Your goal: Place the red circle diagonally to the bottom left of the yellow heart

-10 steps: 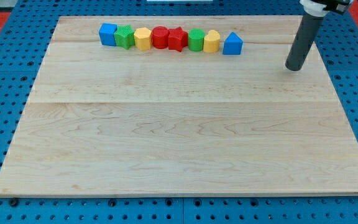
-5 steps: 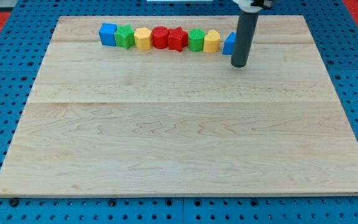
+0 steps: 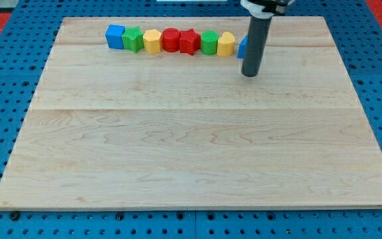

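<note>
The red circle (image 3: 171, 39) sits in a row of blocks along the view's top, fourth from the left. The yellow heart (image 3: 226, 44) is near the row's right end. My tip (image 3: 250, 74) rests on the board just below and right of the yellow heart, and the rod hides most of the blue block (image 3: 243, 47) at the row's right end. The tip is well to the right of the red circle and touches neither it nor the heart.
The row also holds a blue cube (image 3: 115, 36), a green block (image 3: 133, 39), a yellow hexagon (image 3: 152, 41), a red star (image 3: 190, 41) and a green block (image 3: 209, 42). The wooden board (image 3: 191, 153) lies on a blue pegboard.
The rod has moved left from the board's right side to the row's right end, then a little further left and down. No block has moved.
</note>
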You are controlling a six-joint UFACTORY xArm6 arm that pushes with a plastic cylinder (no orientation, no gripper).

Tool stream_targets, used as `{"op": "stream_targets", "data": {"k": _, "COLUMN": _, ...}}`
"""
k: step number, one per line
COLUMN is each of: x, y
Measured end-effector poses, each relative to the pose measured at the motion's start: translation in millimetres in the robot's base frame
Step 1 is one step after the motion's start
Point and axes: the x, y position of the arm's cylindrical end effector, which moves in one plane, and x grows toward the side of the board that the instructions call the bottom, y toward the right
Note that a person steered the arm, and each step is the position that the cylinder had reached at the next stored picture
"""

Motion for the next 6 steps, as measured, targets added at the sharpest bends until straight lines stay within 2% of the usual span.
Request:
{"op": "stream_targets", "data": {"k": 1, "x": -9.3, "y": -61.9}}
{"op": "stream_targets", "data": {"k": 2, "x": -11.2, "y": -98.1}}
{"op": "stream_targets", "data": {"k": 3, "x": 6.1, "y": -69.4}}
{"op": "stream_targets", "data": {"k": 4, "x": 6.0, "y": 55.2}}
{"op": "stream_targets", "data": {"k": 5, "x": -42.4, "y": 94.1}}
{"op": "stream_targets", "data": {"k": 6, "x": -132.2, "y": 58.0}}
